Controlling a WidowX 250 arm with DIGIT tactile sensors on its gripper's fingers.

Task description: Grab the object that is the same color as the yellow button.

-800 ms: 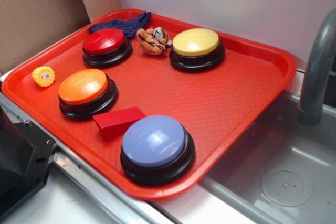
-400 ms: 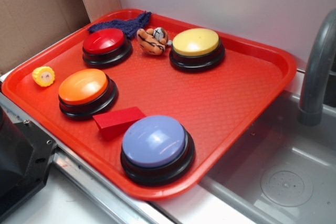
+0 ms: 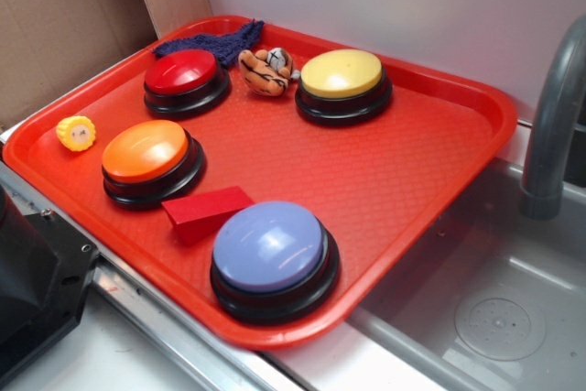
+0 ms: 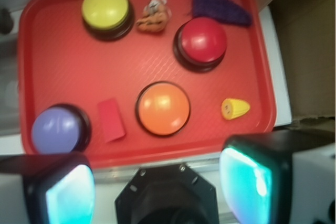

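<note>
The object is a tiny yellow ridged toy (image 3: pixel 75 133) lying near the left rim of the red tray (image 3: pixel 394 180); the wrist view shows the toy (image 4: pixel 234 108) at the tray's right side. At the back of the tray stands the yellow button (image 3: pixel 341 75), and the wrist view has this button (image 4: pixel 105 8) at upper left. My gripper (image 4: pixel 157 187) hangs high above the tray's near edge, open, with nothing between its teal-lit pads (image 4: pixel 245 182). It is far from the toy and does not show in the exterior view.
On the tray also stand a red button (image 3: pixel 186 75), an orange button (image 3: pixel 146 153), a purple button (image 3: pixel 270 249), a red wedge block (image 3: pixel 206 212), a tiger plush (image 3: pixel 266 70) and a dark blue cloth (image 3: pixel 212 43). A sink and grey faucet (image 3: pixel 554 125) lie to the right.
</note>
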